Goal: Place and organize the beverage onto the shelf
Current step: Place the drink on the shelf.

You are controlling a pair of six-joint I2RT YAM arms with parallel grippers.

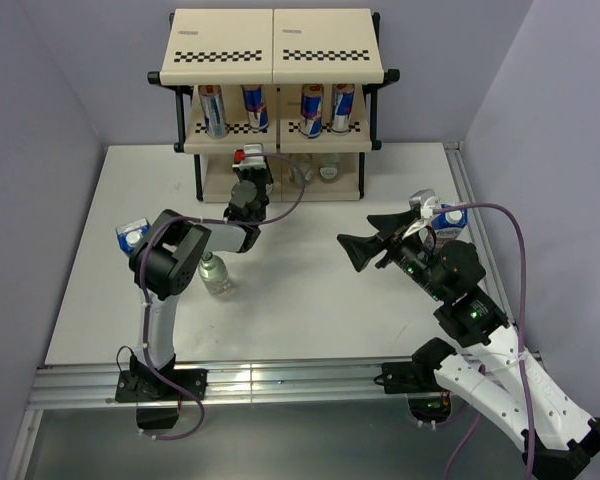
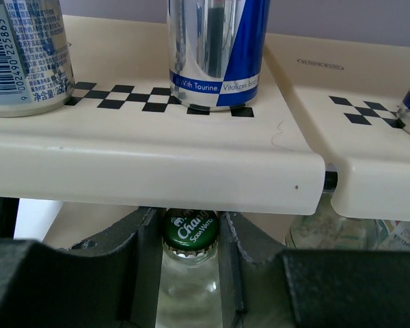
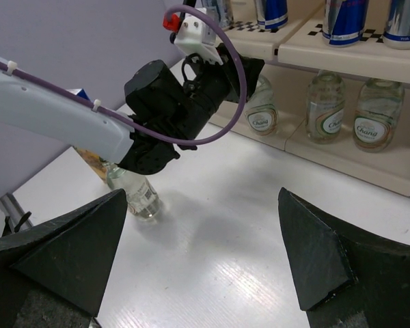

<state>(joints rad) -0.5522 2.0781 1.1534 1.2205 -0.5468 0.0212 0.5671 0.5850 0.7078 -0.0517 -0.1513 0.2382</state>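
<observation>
the shelf (image 1: 272,45) stands at the far edge of the table (image 1: 310,320). its top tier is bare, and four cans (image 1: 255,108) stand upright in a row on the middle tier, two on each half.

the left gripper (image 1: 251,168) reaches in at the left half of the bottom tier. its fingers (image 2: 142,260) are closed on the neck of a green-capped bottle (image 2: 190,232), one finger on each side just under the cap. that bottle is upright beneath the middle tier's front lip, at the front of the bottom tier; whether its base rests on the tier i cannot tell. two more bottles (image 3: 326,109) stand upright on the same tier to its right, side by side.

a fourth bottle (image 1: 216,275) stands on the table beside the left arm's elbow, well short of the shelf. one carton (image 1: 130,236) sits at the table's left side, partly behind that arm. the other carton (image 1: 447,219) sits at the right side, just behind the right arm.

the right gripper (image 1: 356,253) hangs over the middle of the table with its fingers (image 3: 68,246) spread wide and nothing between them.
</observation>
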